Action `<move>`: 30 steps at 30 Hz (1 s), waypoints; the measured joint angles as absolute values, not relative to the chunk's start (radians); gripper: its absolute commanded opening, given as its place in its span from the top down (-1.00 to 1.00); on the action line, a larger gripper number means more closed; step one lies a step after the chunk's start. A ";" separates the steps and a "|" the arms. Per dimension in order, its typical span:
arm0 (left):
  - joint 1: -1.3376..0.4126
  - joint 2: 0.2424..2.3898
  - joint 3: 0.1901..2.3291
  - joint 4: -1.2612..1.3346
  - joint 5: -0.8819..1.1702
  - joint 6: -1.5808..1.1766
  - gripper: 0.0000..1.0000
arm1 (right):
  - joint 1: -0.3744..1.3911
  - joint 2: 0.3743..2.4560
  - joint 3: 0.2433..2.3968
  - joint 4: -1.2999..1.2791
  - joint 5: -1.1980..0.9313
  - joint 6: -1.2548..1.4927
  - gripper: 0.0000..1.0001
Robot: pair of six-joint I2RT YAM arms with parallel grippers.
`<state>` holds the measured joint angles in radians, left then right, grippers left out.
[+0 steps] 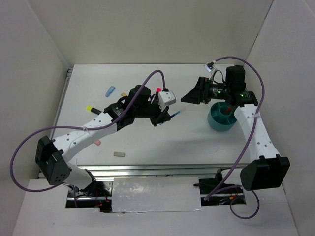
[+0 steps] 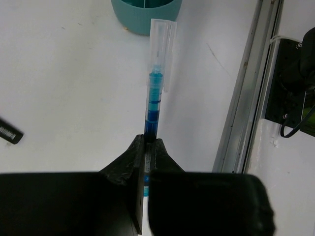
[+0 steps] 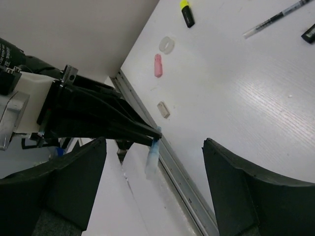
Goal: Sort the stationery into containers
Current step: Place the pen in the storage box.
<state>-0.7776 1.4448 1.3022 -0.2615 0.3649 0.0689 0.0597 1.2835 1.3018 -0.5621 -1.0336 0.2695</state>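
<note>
My left gripper (image 1: 161, 118) is shut on a blue-clear pen (image 1: 174, 114) and holds it above the table's middle, tip towards the teal cup (image 1: 216, 123). In the left wrist view the pen (image 2: 156, 88) sticks out from the shut gripper (image 2: 147, 140) towards the cup (image 2: 142, 17). My right gripper (image 1: 187, 98) is open and empty, just left of the cup, facing the pen. In the right wrist view its wide-apart fingers (image 3: 74, 177) frame the pen (image 3: 153, 157). A red pen (image 1: 227, 109) stands in the cup.
On the table's left lie a blue clip (image 1: 110, 91), a yellow-capped highlighter (image 1: 91, 108), a pink eraser (image 1: 97, 142) and a tan eraser (image 1: 118, 154). A pink-capped highlighter (image 1: 158, 90) lies behind the left gripper. A white tape ring (image 3: 167, 45) and a thin pen (image 3: 275, 19) show in the right wrist view.
</note>
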 measured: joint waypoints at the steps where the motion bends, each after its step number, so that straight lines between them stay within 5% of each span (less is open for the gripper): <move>1: -0.785 1.452 1.307 -0.264 0.364 0.068 1.00 | 0.067 1.287 1.302 -0.561 -1.035 0.269 -0.70; 9: -0.782 1.489 1.374 -0.269 0.335 0.046 1.00 | 0.121 1.294 1.297 -0.561 -1.037 0.239 -0.50; 18: -0.782 1.491 1.401 -0.270 0.313 0.045 1.00 | 0.125 1.317 1.270 -0.561 -1.029 0.238 0.55; 23: -0.780 1.494 1.401 -0.271 0.313 0.044 0.49 | 0.125 1.317 1.270 -0.561 -1.035 0.244 1.00; 29: -0.779 1.494 1.401 -0.276 0.320 0.051 -0.99 | 0.112 1.317 1.283 -0.583 -1.030 0.208 1.00; 30: -0.775 1.494 1.401 -0.279 0.321 0.050 -0.99 | 0.099 1.317 1.297 -0.606 -1.027 0.192 1.00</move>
